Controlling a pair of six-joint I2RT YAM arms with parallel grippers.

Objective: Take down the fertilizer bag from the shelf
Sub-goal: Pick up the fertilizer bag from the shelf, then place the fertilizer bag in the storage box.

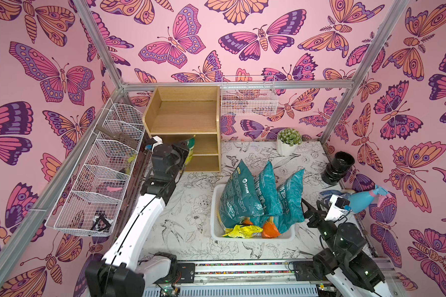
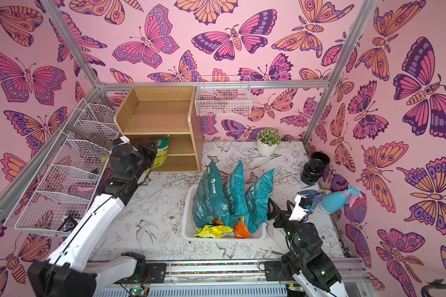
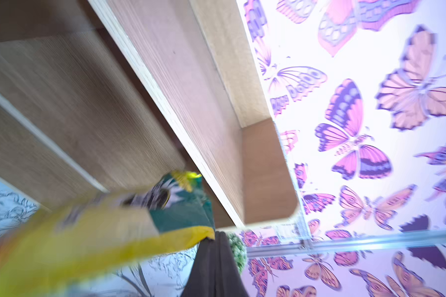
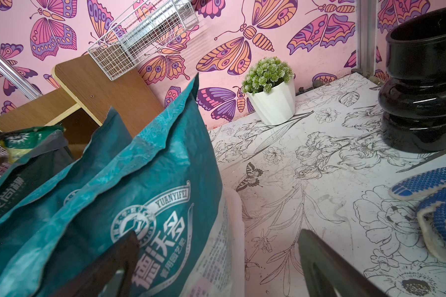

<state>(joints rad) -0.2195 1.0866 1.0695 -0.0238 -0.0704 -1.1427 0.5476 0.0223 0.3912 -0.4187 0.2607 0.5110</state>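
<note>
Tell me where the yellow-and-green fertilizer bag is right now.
In a top view, the fertilizer bag is at the left front of the shelf, across the opening of its middle tier, gripped by the left gripper.

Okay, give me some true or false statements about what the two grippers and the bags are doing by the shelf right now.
1. The left gripper is shut on the yellow-green fertilizer bag at the shelf's front. True.
2. The right gripper grips a teal bag. False: it is open beside the teal bags, holding nothing.
3. Three teal bags stand in the white tray. True.
4. The potted plant sits on the shelf's top tier. False: it stands on the table by the back wall.
</note>
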